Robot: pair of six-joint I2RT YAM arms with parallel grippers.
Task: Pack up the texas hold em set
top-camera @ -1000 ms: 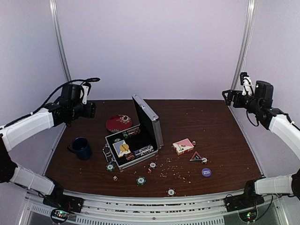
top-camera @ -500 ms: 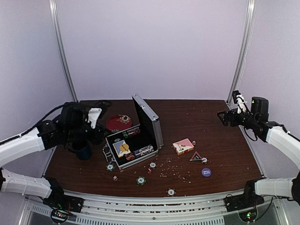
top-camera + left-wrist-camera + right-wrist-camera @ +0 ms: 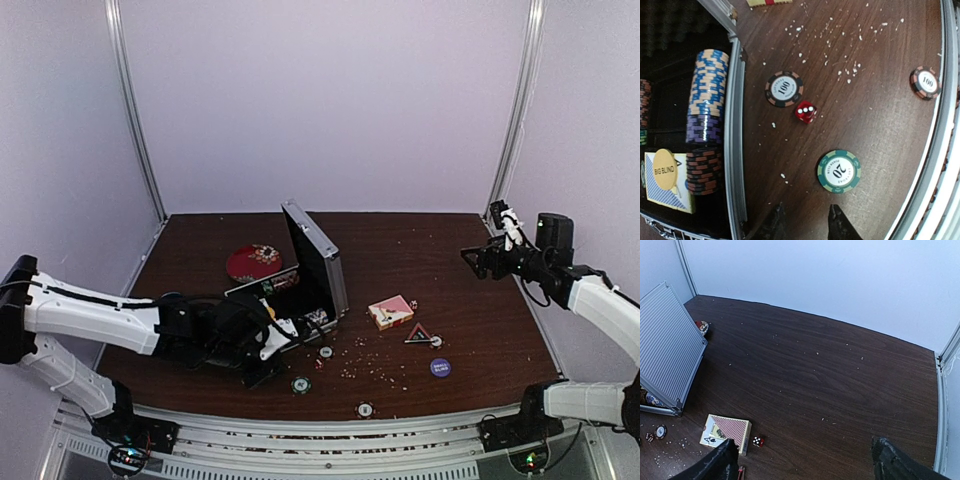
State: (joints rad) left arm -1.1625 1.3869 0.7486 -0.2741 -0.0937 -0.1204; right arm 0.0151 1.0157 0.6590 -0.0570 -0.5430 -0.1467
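The ribbed silver case (image 3: 318, 262) stands open at mid-table, with rows of chips (image 3: 707, 90) and a yellow "BIG BLIND" disc (image 3: 665, 169) in its black lining. My left gripper (image 3: 262, 368) is low over the table in front of the case, open and empty (image 3: 805, 226). Just ahead of its fingertips lies a green 20 chip (image 3: 838, 171), then a red die (image 3: 805, 111) and a 100 chip (image 3: 784, 89). The pink card box (image 3: 390, 312) and blue disc (image 3: 440, 367) lie to the right. My right gripper (image 3: 475, 258) hangs in the air, wide open and empty (image 3: 805, 465), to the right of the card box (image 3: 726, 432) and a red die (image 3: 758, 441).
A red patterned plate (image 3: 253, 262) lies behind the case. Another 100 chip (image 3: 925, 82) sits near the table's front rail (image 3: 945, 125). A small triangular marker (image 3: 418, 333) lies by the card box. White crumbs are scattered over the wood.
My left arm has swung down from high at the left to low over the table in front of the case. My right arm has come lower and a little inward.
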